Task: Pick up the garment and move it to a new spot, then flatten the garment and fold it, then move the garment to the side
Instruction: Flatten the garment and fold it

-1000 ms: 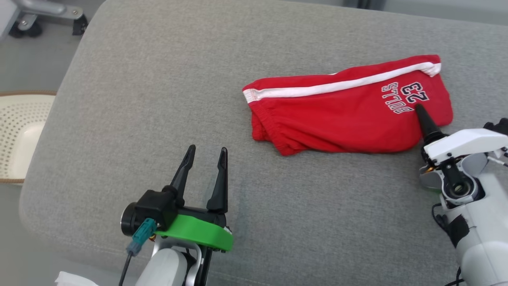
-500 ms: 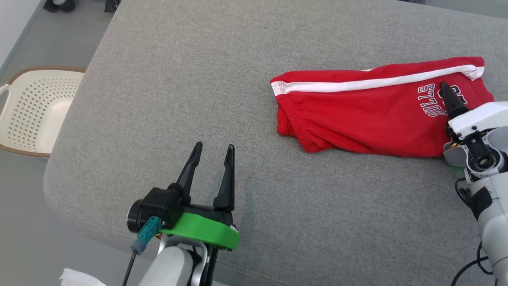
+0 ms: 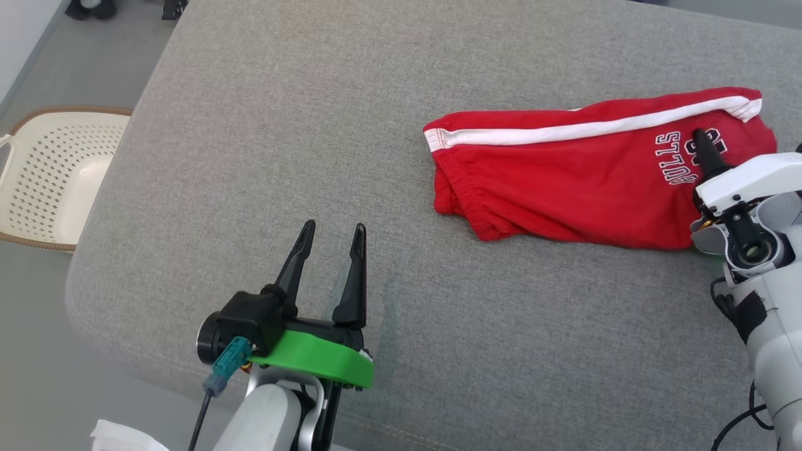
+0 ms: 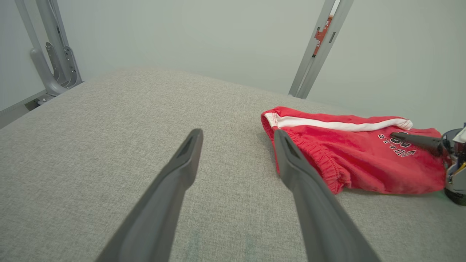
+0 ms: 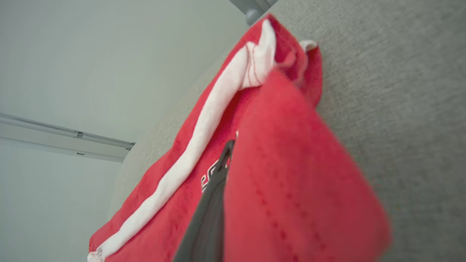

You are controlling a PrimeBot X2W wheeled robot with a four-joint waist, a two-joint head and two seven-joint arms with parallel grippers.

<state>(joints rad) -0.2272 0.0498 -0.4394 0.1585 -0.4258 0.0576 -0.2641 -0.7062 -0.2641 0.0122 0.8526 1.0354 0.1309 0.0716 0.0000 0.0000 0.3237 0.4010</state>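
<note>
Clearly, right pincer [image 3: 702,141] pinches the red "BULLS" shorts [image 3: 564,181]; left pincer [image 3: 332,233] gapes empty.

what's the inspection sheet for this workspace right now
surface: grey fabric cushion, flat.
job's things: red shorts with a white stripe, lying towards its right side.
clutter: nothing seen.
grippers: left gripper open over bare cushion; right gripper appears pinched on the shorts' lettered end, one finger hidden under cloth.
cables: black cable with teal plug at the left wrist; black cables by the right arm.
surroundings: cream perforated basket beside the cushion's left edge; metal frame; pale wall.
</note>
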